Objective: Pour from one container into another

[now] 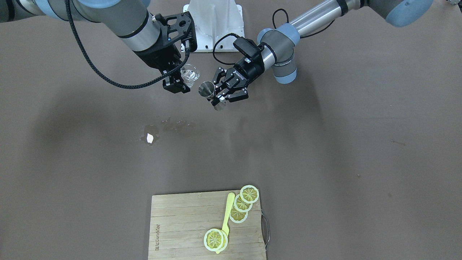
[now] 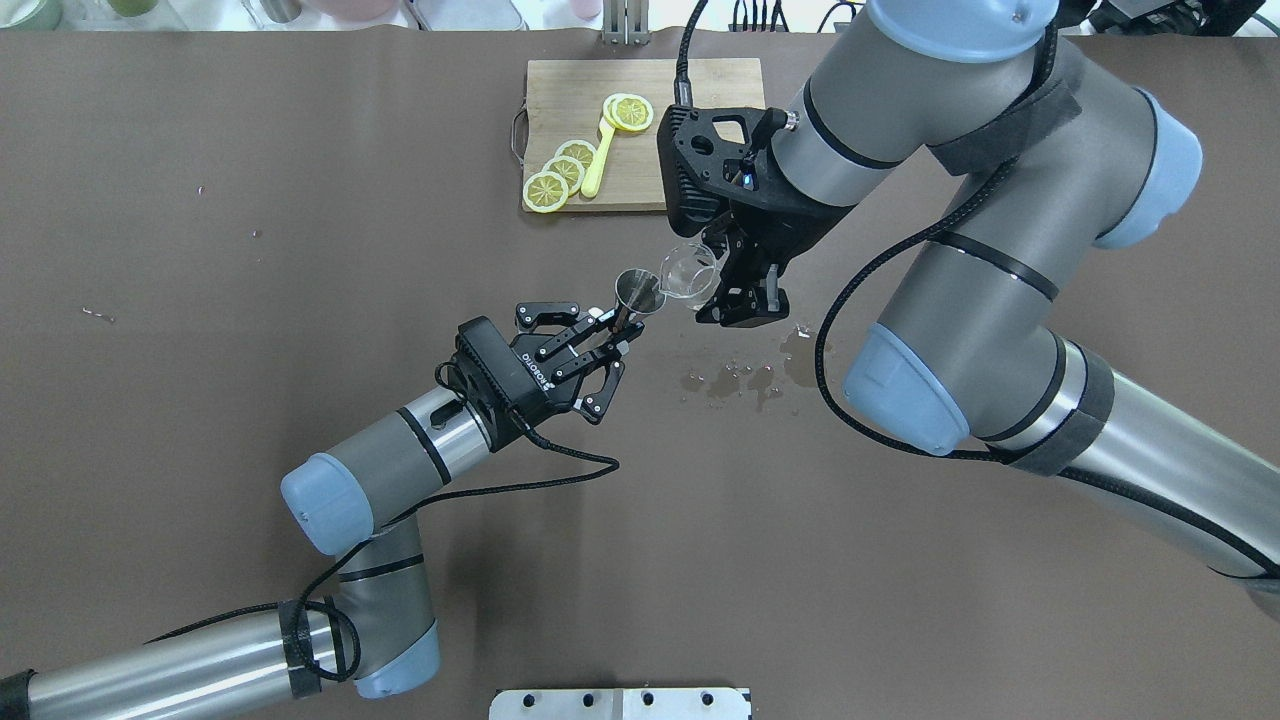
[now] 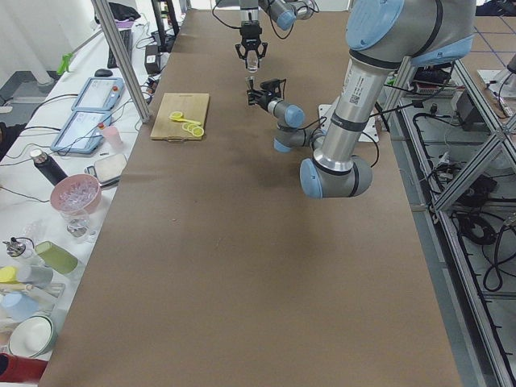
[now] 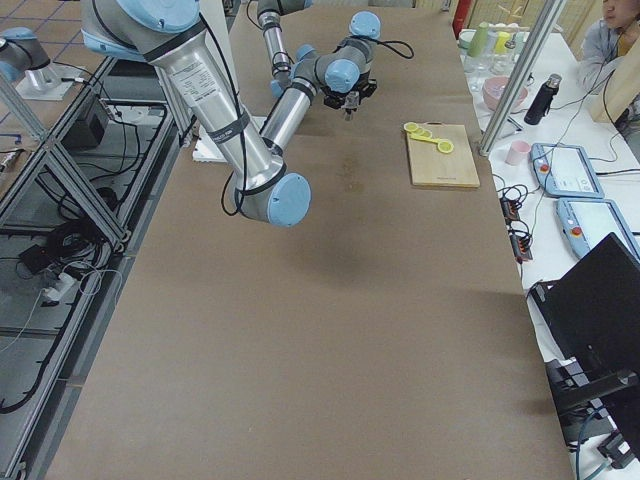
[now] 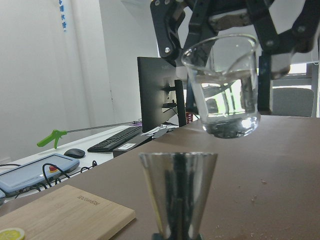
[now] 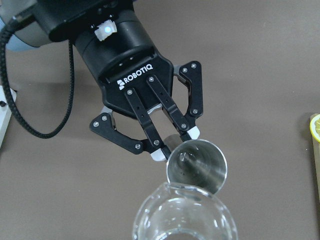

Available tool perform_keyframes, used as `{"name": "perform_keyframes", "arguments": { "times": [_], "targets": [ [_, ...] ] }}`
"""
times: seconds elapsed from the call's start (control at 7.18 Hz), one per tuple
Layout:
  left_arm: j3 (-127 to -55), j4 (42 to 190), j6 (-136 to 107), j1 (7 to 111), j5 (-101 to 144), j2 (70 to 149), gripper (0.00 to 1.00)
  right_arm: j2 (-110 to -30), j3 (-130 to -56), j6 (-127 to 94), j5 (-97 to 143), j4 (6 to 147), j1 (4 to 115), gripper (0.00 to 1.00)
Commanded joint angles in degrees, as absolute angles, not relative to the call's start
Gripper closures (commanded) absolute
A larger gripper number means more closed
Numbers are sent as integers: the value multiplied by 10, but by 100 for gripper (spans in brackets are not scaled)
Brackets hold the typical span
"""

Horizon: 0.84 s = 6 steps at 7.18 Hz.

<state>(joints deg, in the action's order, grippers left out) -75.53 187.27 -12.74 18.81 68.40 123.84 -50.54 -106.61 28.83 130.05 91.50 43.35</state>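
the left pincer (image 2: 617, 326) is pinched on the narrow waist of the small shiny steel hourglass-shaped jigger (image 2: 638, 292), holding it upright above the brown counter (image 2: 250, 400) with its open mouth facing up. the right pincer (image 2: 742, 300) is clamped around the small clear glass beaker-like cup (image 2: 688, 272), which sits just beside the jigger and higher than its rim, slightly tipped, its tiny pouring lip turned toward the jigger's mouth. on the counter beneath the cup lies a patch of spilled droplets (image 2: 745, 375). well apart, at the far edge, a wooden cutting board (image 2: 640, 80) carries yellow lemon slices (image 2: 560, 172) and a yellow plastic utensil (image 2: 597, 160).
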Motion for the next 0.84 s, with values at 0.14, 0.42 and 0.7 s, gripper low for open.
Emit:
{"name": "perform_keyframes", "arguments": {
  "times": [0.14, 0.42, 0.7],
  "targets": [
    [-754, 1872, -127, 190, 684, 1238, 100, -500, -1065, 288, 1278, 930, 431, 100],
    [-753, 1872, -127, 190, 684, 1238, 100, -490, -1063, 288, 1271, 951, 431, 100],
    [-751, 1872, -127, 189, 684, 1242, 100, -480, -1059, 288, 1264, 969, 428, 100]
  ]
}}
